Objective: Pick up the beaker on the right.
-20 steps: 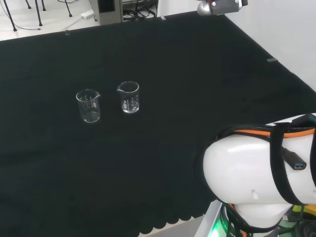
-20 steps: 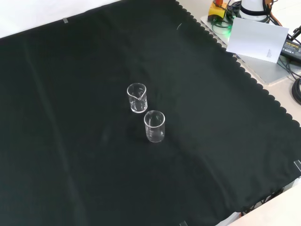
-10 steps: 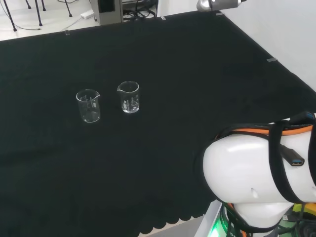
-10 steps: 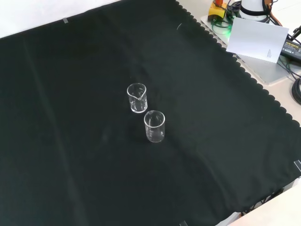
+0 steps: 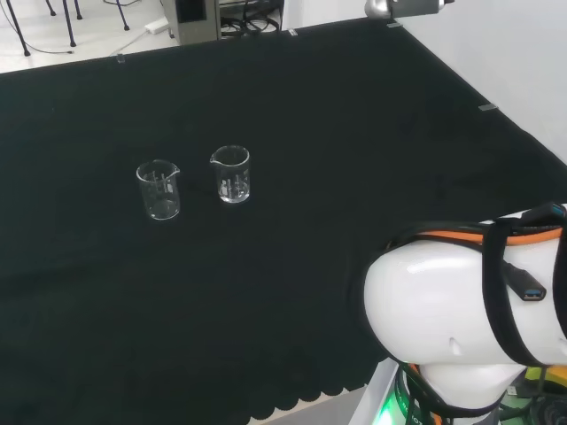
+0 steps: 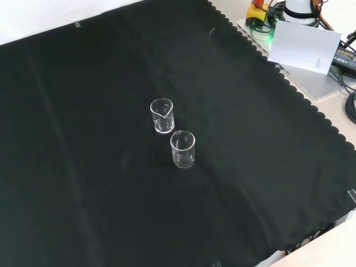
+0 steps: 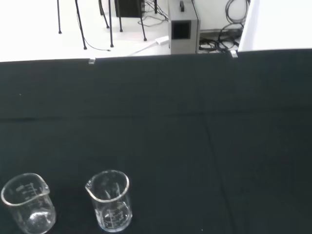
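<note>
We cannot tell how our hand is set; two empty beakers, right beaker and left beaker, stand untouched on the cloth

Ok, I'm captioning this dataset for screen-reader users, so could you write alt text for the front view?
Two small clear beakers stand upright and close together, not touching, near the middle of a black cloth that covers the bench. Both look empty, and nothing is touching them. Past the cloth's scalloped edge at the upper right lie a white card and some cables.
</note>
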